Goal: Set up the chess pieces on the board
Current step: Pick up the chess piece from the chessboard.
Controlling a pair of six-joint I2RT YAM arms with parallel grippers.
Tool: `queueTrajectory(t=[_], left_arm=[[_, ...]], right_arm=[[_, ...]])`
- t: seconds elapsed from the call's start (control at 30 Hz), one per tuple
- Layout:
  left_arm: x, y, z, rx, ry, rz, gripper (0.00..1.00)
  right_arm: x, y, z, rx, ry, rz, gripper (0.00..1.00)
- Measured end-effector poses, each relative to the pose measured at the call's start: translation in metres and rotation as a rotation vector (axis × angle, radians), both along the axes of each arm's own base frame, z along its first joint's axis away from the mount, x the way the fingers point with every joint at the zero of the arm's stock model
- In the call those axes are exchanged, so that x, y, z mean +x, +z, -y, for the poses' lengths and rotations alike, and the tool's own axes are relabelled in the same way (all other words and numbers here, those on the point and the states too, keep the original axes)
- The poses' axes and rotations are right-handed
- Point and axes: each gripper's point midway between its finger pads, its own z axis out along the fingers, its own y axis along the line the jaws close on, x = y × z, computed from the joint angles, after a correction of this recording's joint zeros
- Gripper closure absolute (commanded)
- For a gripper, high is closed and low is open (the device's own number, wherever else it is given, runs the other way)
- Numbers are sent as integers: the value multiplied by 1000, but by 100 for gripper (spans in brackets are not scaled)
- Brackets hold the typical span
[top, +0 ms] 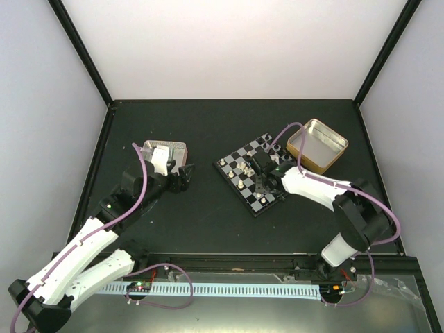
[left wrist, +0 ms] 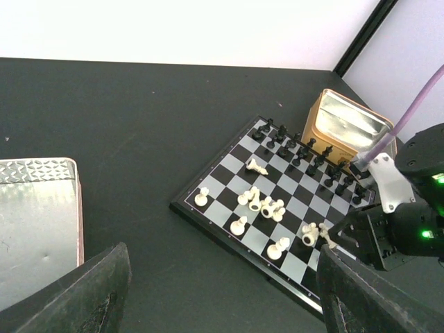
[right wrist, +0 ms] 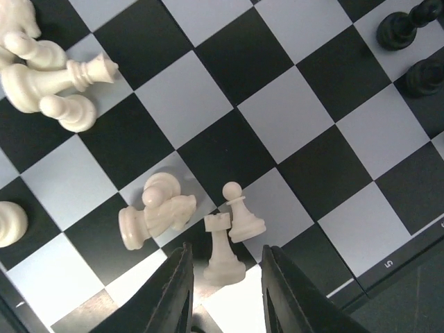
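Cream chess pieces (left wrist: pixel 267 206) scattered on board (left wrist: pixel 234 164)

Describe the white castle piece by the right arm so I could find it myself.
Start at the checkered board, at the edge where the right arm's fingers reach in. Between those fingers sits a cream castle, beside a round-headed pawn; it alone has a flat, notched top.

White piece (right wrist: pixel 10 223) cut by left edge (board (right wrist: pixel 291 111) too)
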Motion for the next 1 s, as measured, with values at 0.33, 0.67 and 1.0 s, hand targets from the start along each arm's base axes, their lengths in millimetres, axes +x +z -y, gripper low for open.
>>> queueTrajectory(t=[0.33,0.67,1.0], left_arm=[[0,0,0,0,0,0,25],[1,-4,2,5,-4,-12,25],[1,-4,2,0,-6,-16,25]], right_arm=[[0,-20,1,-15,-3,-48,81],[4,-21,-4,25,-1,-42,80],[11,-24,-9,66,7,-30,84]])
